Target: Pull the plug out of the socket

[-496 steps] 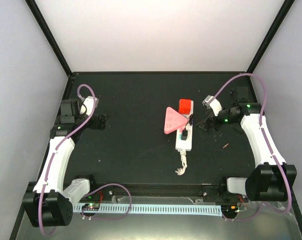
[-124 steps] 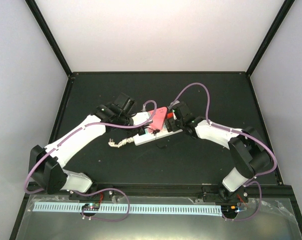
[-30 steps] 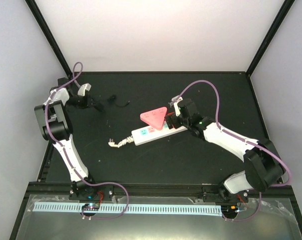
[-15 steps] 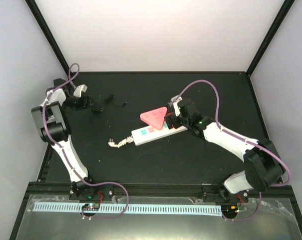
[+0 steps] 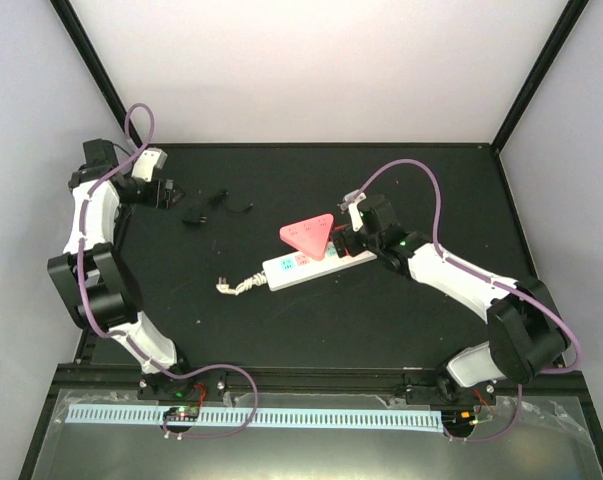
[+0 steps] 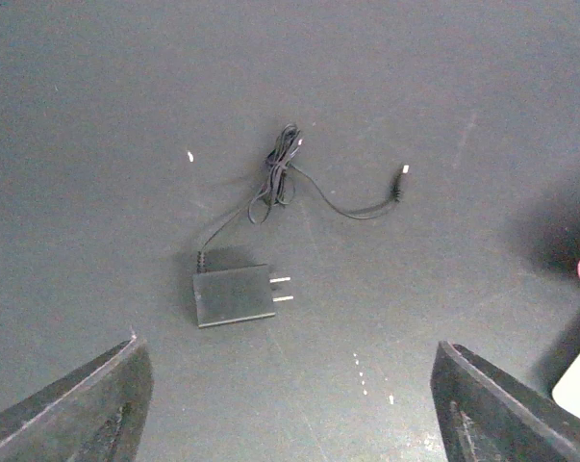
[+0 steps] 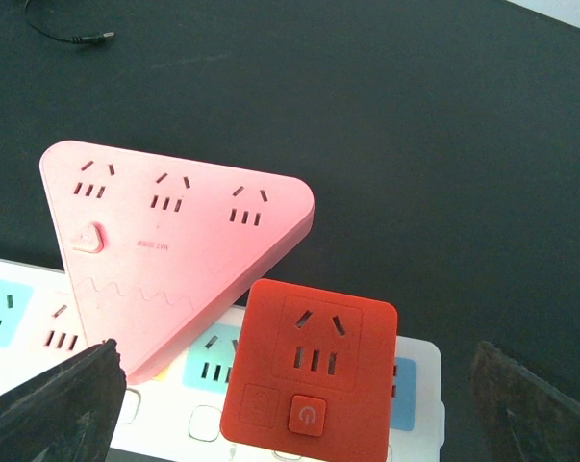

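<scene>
The plug, a flat black adapter with two bare prongs and a thin black cord, lies loose on the dark table, also seen from above. My left gripper is open above and short of it, nothing between its fingers; it sits at the back left. The socket, a white strip with pastel outlets, lies mid-table with its frayed cord stub to the left. My right gripper is open over the strip's right end, shown from above.
A pink triangular adapter and a red square adapter sit plugged into the strip; the pink one shows from above. Black frame posts and white walls enclose the table, and the left arm hugs the left wall.
My left gripper has opened and drawn back toward the far left corner, leaving the plug lying on the table. The right arm has moved and the strip has turned crosswise.
</scene>
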Controlling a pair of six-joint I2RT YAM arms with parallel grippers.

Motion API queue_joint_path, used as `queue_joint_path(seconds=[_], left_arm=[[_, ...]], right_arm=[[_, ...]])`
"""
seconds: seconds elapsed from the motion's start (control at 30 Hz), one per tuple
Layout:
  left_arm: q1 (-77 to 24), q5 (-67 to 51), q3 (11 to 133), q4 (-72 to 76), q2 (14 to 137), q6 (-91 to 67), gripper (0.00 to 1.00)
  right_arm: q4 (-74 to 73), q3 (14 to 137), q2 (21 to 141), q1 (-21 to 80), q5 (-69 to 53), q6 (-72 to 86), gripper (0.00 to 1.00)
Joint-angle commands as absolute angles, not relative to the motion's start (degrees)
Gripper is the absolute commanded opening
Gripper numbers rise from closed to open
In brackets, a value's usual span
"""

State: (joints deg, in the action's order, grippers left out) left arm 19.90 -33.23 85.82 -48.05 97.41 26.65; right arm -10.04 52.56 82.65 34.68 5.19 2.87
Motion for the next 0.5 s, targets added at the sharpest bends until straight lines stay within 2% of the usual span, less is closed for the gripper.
queue_joint_path(seconds=[0.0,0.07,0.1,0.47], left_arm=[[17.18,-33.82,84.9,-52.81,92.86,32.88,0.87],[14.85,-33.62,83.41,-53.66,89.86,35.0,0.98],[13.4,-33.63,82.28,-53.57,88.17,35.86,0.99],[-8.21,-29.38,67.63,-44.91,76.22,34.87,0.97]], right_arm=[[-11.06,53.37,80.59,32.8,3.34,3.69,1.0],[-11.37,53.27,80.17,32.09,2.56,3.78,1.0],[-11.51,53.24,79.97,31.82,2.25,3.7,1.0],[-13.48,52.42,79.17,30.46,1.82,2.94,1.0]])
